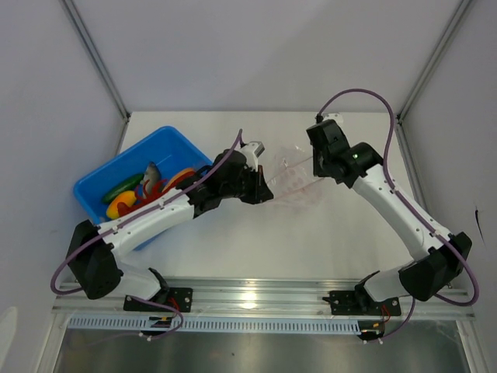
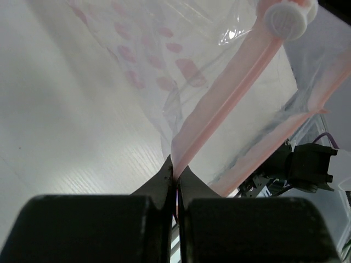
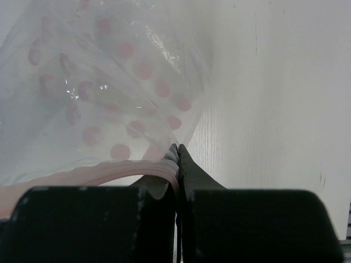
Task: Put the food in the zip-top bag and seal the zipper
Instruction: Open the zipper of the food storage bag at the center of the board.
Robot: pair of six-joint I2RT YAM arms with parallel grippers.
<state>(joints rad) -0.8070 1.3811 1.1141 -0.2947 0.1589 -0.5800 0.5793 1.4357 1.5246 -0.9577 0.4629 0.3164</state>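
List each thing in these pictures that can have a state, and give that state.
zipper: strips apart, unsealed.
left gripper: shut on zipper.
right gripper: shut on the zipper's other end.
zip-top bag: stretched between both grippers, no food seen inside.
food: lying in blue bin.

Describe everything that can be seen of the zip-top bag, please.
The zip-top bag is clear, crinkly plastic with pink dots. A pink zipper runs along its mouth, which stands open, with a white round piece at one end. The bag hangs above the white table. The left hand and the right hand each pinch the zipper edge, shut. It looks empty.
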